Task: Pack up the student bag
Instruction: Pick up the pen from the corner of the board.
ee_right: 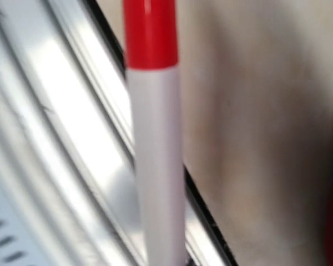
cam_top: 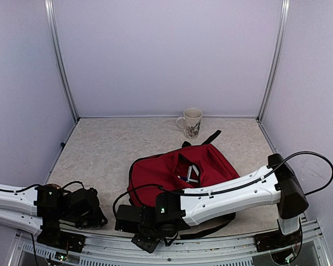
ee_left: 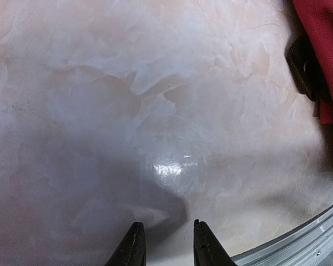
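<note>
One step seems in hand: the right gripper [cam_top: 139,235], at the counter's [cam_top: 111,149] six o'clock edge, clamps a red-capped white cylindrical marker [ee_right: 155,144] that next needs lifting toward one o'clock into the dark-red fabric student bag [cam_top: 216,160] mid-counter; left gripper [ee_left: 167,223] apart, empty.

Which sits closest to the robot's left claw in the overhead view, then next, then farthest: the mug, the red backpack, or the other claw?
From the left gripper:
1. right gripper, just to its right, holding a marker.
2. backpack, farther back, in the middle.
3. mug, at the far back.
</note>
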`<action>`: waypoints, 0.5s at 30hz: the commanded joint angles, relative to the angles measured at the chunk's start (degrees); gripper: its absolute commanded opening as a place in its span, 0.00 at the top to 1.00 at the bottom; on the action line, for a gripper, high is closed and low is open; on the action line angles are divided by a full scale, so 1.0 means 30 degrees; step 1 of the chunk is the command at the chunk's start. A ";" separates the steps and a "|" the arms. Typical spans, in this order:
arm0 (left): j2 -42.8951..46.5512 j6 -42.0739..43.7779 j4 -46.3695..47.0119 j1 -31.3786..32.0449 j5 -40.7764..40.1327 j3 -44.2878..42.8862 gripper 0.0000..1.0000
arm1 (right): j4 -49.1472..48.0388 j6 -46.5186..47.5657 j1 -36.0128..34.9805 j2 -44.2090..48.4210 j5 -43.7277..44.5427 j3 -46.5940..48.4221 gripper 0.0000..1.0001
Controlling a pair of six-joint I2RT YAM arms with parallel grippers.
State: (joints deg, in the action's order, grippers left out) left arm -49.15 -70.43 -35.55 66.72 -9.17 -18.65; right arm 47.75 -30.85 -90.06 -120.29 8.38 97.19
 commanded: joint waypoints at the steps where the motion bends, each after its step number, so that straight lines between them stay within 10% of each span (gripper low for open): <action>1: -0.0121 0.0276 -0.0265 -0.0150 -0.0424 -0.0609 0.70 | -0.1740 0.0235 0.0189 0.2186 -0.0169 -0.0239 1.00; 15: -0.1566 0.1748 -0.0336 -0.0794 -0.1057 -0.2671 0.70 | -0.1436 0.0158 0.5610 0.8696 0.2387 -0.4598 1.00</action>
State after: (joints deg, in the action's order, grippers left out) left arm -53.01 -67.33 -35.97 64.69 -10.81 -24.53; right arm 41.30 -30.79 -77.52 -99.22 10.76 87.09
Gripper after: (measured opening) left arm 0.302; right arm 0.052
